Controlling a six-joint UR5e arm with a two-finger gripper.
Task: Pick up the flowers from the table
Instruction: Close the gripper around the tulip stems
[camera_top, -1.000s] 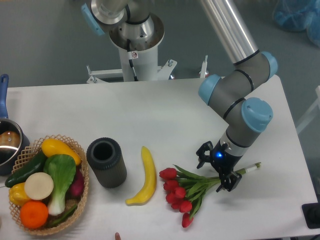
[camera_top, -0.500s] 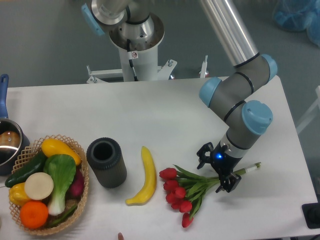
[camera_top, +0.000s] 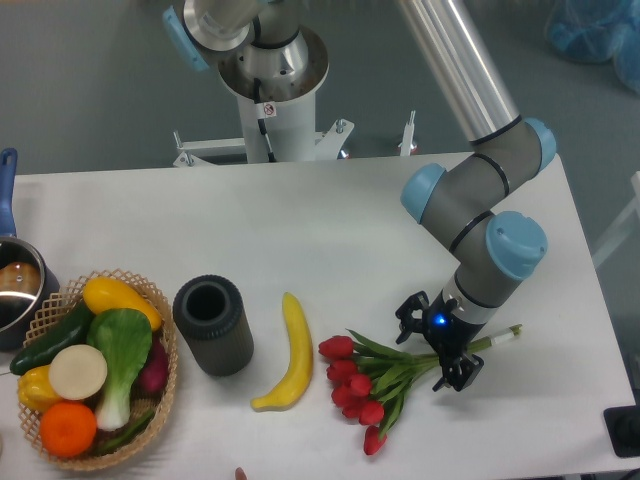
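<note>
We are seeing the flowers (camera_top: 375, 385) lying on the table (camera_top: 330, 230), a banana (camera_top: 287, 354) just beside them. Our gripper (camera_top: 437, 347) is straddling the stems, fingers spread, hiding where stems meet leaves. Contact is hard to judge.

Single fixed camera, high, looking down on table (camera_top: 330, 230).

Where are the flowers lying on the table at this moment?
The flowers lie near the front edge of the table, right of centre in the camera view. The banana is just to their left, and the gripper straddles their stems.
</note>
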